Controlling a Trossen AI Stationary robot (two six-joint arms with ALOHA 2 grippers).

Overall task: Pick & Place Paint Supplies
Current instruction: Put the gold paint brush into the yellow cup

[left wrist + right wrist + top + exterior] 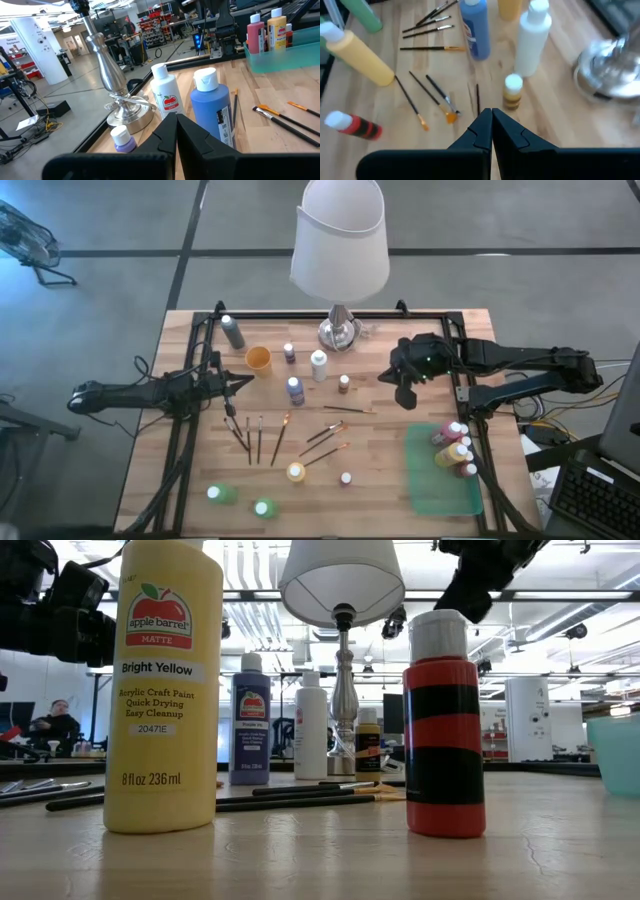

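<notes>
Small white-capped paint bottles (295, 389) and thin dark-handled paintbrushes (279, 438) are scattered across the wooden desk (380, 480); several bottles are gathered on the flat green tray (440, 480). The left gripper (232, 386) and right gripper (407, 396) are held above the desk, jaws clenched on nothing.

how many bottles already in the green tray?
4, clustered at the far end of the flat green tray on its right-arm side: a pink one, a yellow one, and two reddish ones. Another may be hidden among them.
</notes>
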